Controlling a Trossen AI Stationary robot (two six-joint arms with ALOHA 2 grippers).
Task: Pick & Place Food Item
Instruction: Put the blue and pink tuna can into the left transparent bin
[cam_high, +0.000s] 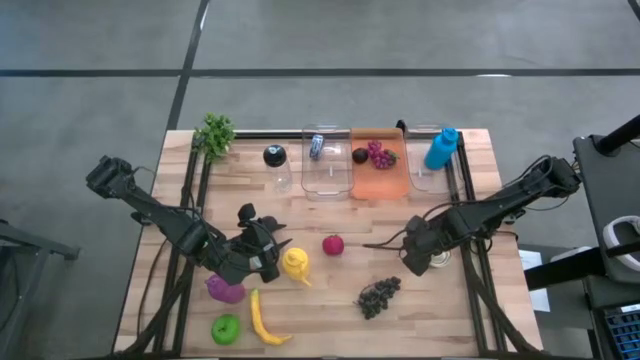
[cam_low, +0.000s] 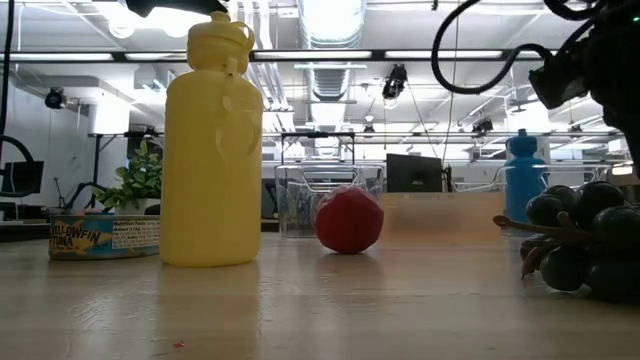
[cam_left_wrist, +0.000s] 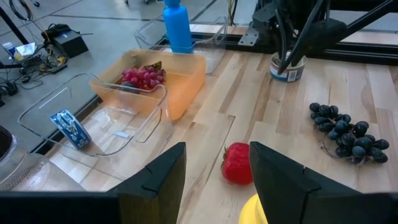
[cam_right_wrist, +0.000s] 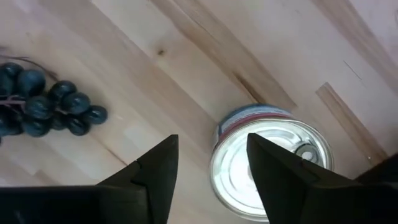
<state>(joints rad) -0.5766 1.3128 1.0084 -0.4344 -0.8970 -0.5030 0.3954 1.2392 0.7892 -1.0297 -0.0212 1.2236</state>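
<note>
Overhead, right pincer (cam_right_wrist: 208, 171), seemingly open, above tuna can (cam_right_wrist: 272, 163).

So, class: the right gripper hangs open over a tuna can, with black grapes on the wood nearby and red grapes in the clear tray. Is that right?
Not quite. The red grapes lie in the orange tray, as the high view shows. The right gripper does hang open over the tuna can, with black grapes nearby.

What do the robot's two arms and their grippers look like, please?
Both arms are dark, near-black jointed linkages with thin black cables running along them. The left gripper and the right gripper each end in two broad, angular matte-black fingers with bevelled, wedge-like edges. Small pale label-like patches show on the left gripper.
</note>
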